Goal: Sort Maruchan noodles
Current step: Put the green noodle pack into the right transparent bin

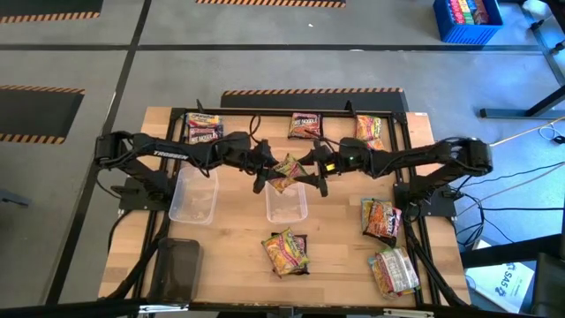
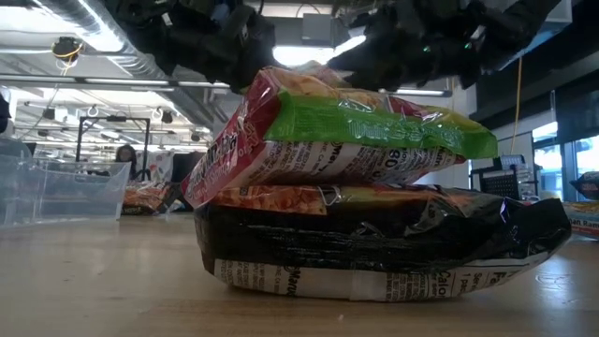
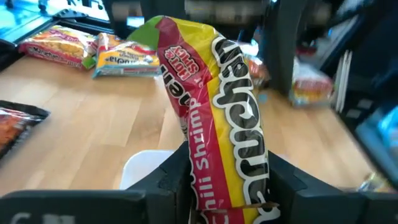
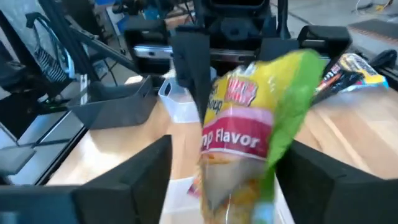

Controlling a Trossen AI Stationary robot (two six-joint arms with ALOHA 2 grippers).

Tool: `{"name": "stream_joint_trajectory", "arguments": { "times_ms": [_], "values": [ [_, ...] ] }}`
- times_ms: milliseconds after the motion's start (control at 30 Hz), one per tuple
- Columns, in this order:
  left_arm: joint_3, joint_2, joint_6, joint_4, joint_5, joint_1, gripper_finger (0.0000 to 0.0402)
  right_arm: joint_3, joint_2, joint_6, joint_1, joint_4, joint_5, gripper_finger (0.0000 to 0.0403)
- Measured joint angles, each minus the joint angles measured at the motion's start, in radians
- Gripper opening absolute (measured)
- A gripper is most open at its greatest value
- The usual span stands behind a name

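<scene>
The yellow-and-red packet [image 3: 217,118] reads "Maruchan", "Hot & Spicy" and "Chili Shrimp"; its other face shows "Flavor" beside a green edge. It hangs above the middle clear tray [image 1: 287,205], which looks empty, as does the left clear tray [image 1: 193,196]. The left claw [image 3: 221,202] is clamped on one end of the packet. The right claw [image 4: 221,180] has its fingers spread wide either side of the packet. Both arms meet over the bench [image 1: 238,238]. Other packets [image 1: 284,252] lie around it.
</scene>
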Motion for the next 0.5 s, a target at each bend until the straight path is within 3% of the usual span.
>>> {"name": "stream_joint_trajectory", "arguments": {
  "times_ms": [167, 267, 500],
  "values": [
    [0.104, -0.001, 0.159, -0.246, -0.064, -0.015, 0.012, 0.001, -0.204, -0.052, 0.008, -0.285, 0.009, 0.0275],
    [0.193, 0.011, 0.229, -0.39, -0.13, -0.036, 0.012, 0.0, -0.281, -0.088, 0.024, -0.43, 0.066, 0.0273],
    [0.306, 0.059, 0.263, -0.579, -0.169, -0.068, 0.0121, -0.059, -0.302, -0.102, 0.076, -0.444, 0.197, 0.0269]
  ]
}}
